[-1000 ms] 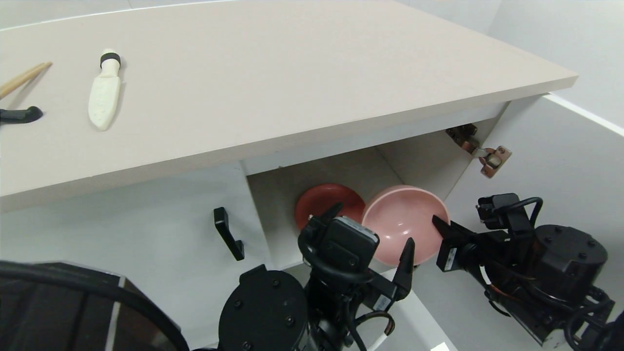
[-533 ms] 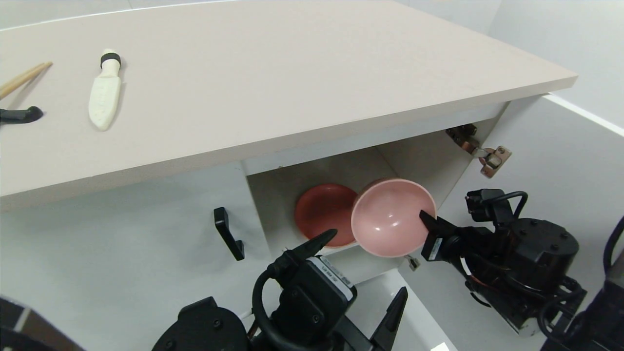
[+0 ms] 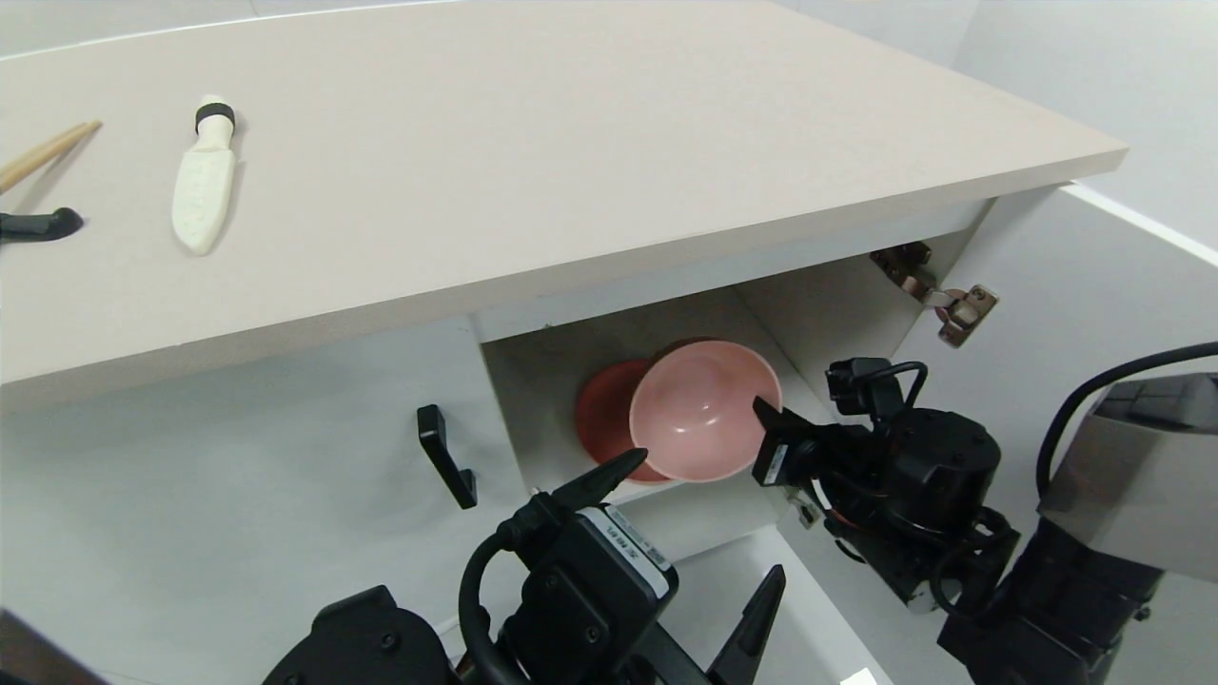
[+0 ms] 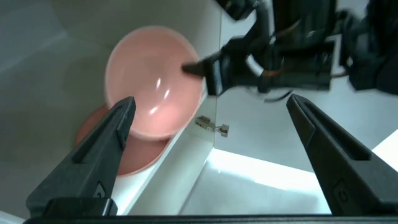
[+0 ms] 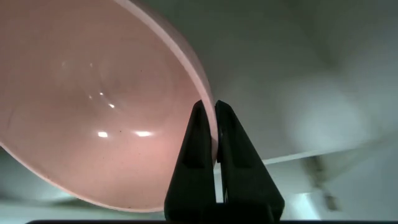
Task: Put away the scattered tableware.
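Cabinet [image 3: 842, 304]: right pincer [image 3: 761, 413] clamps pink bowl [image 3: 699, 414] rim over red bowl [image 3: 601, 419]; left pincer [image 3: 709, 514] splayed.

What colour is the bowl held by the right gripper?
The bowl is light pink, clearest in the head view.

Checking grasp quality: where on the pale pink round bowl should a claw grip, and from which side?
Its thin rim on the robot's right, pinched edge-on with one finger inside and one outside. The pale pink round bowl is tilted, opening facing out of the white cabinet, so that edge is exposed. The right claw is shut on it there.
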You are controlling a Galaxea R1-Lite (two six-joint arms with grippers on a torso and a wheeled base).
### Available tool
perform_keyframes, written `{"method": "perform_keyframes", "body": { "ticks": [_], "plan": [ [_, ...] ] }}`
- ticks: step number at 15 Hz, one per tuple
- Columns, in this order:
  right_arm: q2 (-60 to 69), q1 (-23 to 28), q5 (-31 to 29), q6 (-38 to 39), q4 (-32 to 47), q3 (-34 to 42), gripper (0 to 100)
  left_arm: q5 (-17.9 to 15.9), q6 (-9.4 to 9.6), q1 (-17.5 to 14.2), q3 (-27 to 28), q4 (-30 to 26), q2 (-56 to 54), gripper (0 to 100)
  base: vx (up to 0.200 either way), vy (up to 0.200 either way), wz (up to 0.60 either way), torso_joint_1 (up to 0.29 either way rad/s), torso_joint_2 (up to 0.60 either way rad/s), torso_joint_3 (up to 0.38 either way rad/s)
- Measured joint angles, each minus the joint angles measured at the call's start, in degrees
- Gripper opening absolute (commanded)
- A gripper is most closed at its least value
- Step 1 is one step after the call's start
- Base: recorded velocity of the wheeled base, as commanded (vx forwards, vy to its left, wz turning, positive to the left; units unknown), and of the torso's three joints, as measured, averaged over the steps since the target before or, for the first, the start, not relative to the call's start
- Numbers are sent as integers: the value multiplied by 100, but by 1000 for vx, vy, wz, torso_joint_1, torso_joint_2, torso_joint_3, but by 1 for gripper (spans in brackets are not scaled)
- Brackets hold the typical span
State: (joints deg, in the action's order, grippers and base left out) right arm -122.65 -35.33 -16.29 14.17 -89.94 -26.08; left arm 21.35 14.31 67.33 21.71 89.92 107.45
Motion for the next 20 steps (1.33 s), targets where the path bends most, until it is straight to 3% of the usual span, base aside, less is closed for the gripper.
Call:
{"method": "perform_keyframes", "body": {
  "ticks": [13,14,20],
  "plan": [
    [-979,-48,446,-11,-5,-912,0,-2,11,26,0,0,-95,100,0,0,0,0,0,0],
    [-996,-34,477,-11,-2,-896,100,-2,9,26,0,2,-100,100,0,0,0,0,0,0],
    [-1013,-24,483,-56,0,-939,100,-2,9,26,0,2,-116,100,0,0,0,0,0,0]
  ]
}}
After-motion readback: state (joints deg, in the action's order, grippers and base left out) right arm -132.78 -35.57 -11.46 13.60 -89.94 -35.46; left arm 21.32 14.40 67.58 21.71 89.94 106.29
